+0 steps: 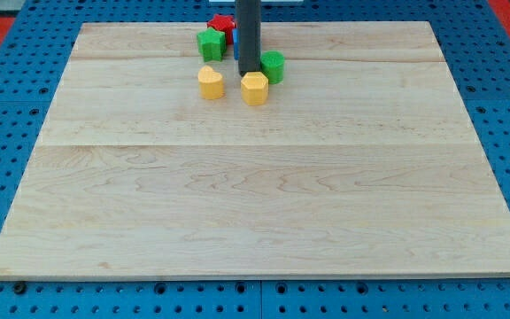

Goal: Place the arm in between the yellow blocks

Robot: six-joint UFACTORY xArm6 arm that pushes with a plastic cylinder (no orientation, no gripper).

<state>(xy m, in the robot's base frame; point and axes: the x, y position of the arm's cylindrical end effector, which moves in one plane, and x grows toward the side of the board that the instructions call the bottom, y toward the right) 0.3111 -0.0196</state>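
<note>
Two yellow blocks lie near the view's top centre: a yellow heart-shaped block (210, 82) on the left and a yellow hexagonal block (254, 88) on the right. My tip (248, 73) stands just above the hexagonal block, at its upper left edge, close to or touching it. It sits right of the gap between the yellow blocks and a little toward the view's top from it.
A green star-like block (210, 43) lies above the heart block, a red block (222, 24) sits behind it, and a green round block (273, 66) lies right of the rod. A blue block is mostly hidden behind the rod. The wooden board (255, 204) lies on a blue pegboard.
</note>
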